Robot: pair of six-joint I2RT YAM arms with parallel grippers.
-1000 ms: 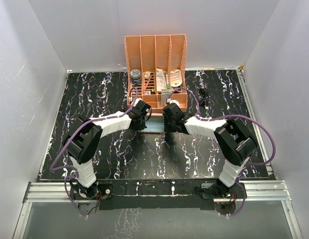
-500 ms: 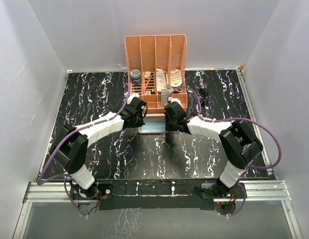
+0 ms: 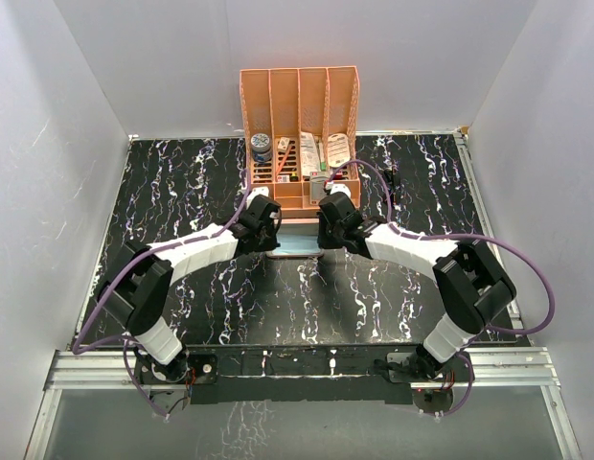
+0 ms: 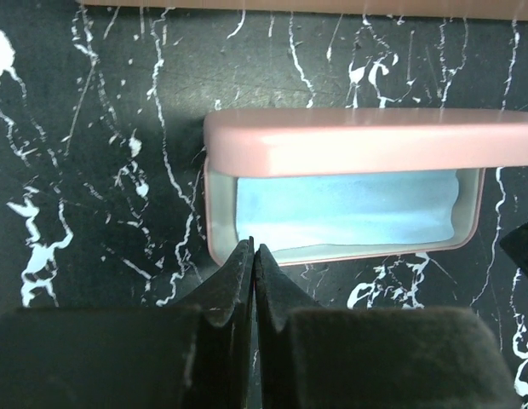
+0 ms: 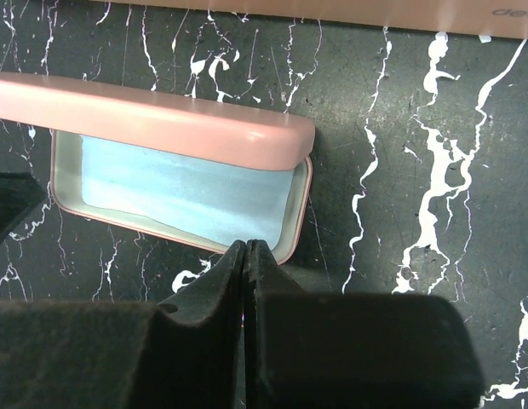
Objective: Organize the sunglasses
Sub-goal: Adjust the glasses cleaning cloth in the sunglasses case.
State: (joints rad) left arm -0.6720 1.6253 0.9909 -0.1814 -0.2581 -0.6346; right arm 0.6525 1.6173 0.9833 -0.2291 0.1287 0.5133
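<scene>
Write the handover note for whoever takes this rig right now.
Left gripper: shut, empty, at the near rim of the pink case, left end.
Right gripper: shut, empty, at the same rim, right end.
Case: open, in front of the orange organizer; blue cloth inside, no glasses.
Sunglasses: apparently the dark shape on the table right of the organizer, untouched.
Done: case stands open. Left: glasses into case, lid shut.

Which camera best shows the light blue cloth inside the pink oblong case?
The left wrist view: the light blue cloth lies nearly full-length under the raised lid of the pink oblong case. The right wrist view shows it angled, partly covered. The top view gives a sliver.
</scene>
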